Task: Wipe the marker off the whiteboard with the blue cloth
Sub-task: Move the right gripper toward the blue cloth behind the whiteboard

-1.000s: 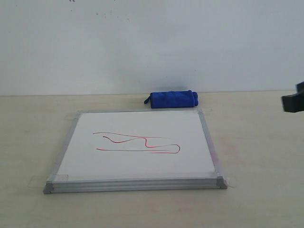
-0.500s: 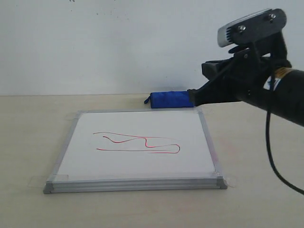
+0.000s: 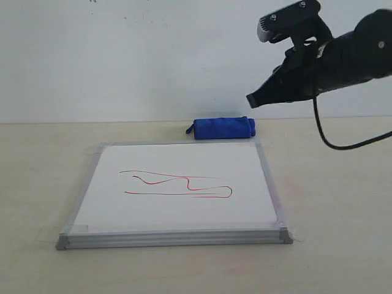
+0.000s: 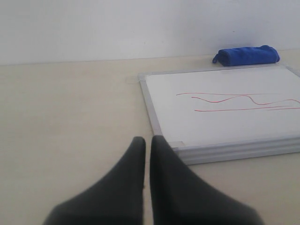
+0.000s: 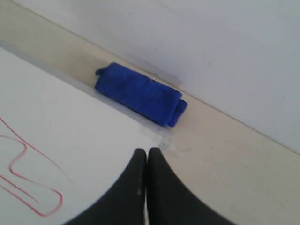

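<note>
The whiteboard (image 3: 184,156) lies flat on the table with its silver frame and taped corners. The marker (image 3: 177,194) is a thin red looping scribble across its middle. The blue cloth (image 3: 223,128) lies rolled just beyond the board's far edge. My right gripper (image 3: 251,100) hangs in the air above and slightly right of the cloth, shut and empty. In the right wrist view the gripper (image 5: 146,151) points over the board's corner toward the cloth (image 5: 138,93). My left gripper (image 4: 147,139), shut and empty, sits low by the whiteboard (image 4: 225,124), with the cloth (image 4: 247,55) far off.
A white wall (image 3: 153,55) rises directly behind the cloth. The beige table (image 3: 337,196) stretches bare to the right of the board and in front of it. A black cable (image 3: 324,138) droops from the right arm.
The right arm swung in from the right edge at about the same height and now hangs above the cloth. The board, marker and cloth have not moved.
</note>
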You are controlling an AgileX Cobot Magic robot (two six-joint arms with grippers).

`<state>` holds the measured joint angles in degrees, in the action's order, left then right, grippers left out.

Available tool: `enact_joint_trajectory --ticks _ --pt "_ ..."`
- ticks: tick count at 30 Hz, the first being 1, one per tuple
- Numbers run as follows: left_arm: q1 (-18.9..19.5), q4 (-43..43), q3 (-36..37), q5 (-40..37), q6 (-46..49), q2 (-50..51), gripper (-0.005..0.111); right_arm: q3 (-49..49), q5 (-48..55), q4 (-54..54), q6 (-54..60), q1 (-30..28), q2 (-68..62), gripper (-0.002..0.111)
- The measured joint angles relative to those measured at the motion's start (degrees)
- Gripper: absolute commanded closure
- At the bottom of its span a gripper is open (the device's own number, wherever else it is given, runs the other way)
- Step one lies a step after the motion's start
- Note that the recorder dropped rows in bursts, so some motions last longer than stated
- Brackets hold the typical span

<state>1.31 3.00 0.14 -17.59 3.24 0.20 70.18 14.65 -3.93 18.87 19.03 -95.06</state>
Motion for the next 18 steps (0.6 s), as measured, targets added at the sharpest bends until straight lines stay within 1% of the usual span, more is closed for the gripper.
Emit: enact_joint_trajectory --ticks 3,4,6,10,14,16,18 --pt "0.0 0.0 0.0 0.0 0.0 0.0 0.103 4.55 9.55 1.93 10.07 -1.15 -1.88 0.108" --pt "0.0 0.0 0.0 0.0 0.0 0.0 0.103 7.53 15.58 2.47 19.01 -1.15 -3.39 0.108" --pt "0.0 0.0 0.0 0.0 0.0 0.0 0.103 11.37 18.64 2.97 24.79 -1.15 -5.66 0.108" --pt "0.0 0.0 0.0 0.0 0.0 0.0 0.103 21.05 20.42 3.46 27.13 -1.15 -13.48 0.108" --pt "0.0 0.0 0.0 0.0 0.0 0.0 0.103 33.87 30.57 3.93 29.41 -1.15 -26.05 0.108" --pt "0.0 0.0 0.0 0.0 0.0 0.0 0.103 39.08 32.87 5.47 33.92 -0.15 -30.13 0.108" --pt "0.0 0.0 0.0 0.0 0.0 0.0 0.103 41.08 32.72 5.95 39.33 1.01 -31.63 0.108"
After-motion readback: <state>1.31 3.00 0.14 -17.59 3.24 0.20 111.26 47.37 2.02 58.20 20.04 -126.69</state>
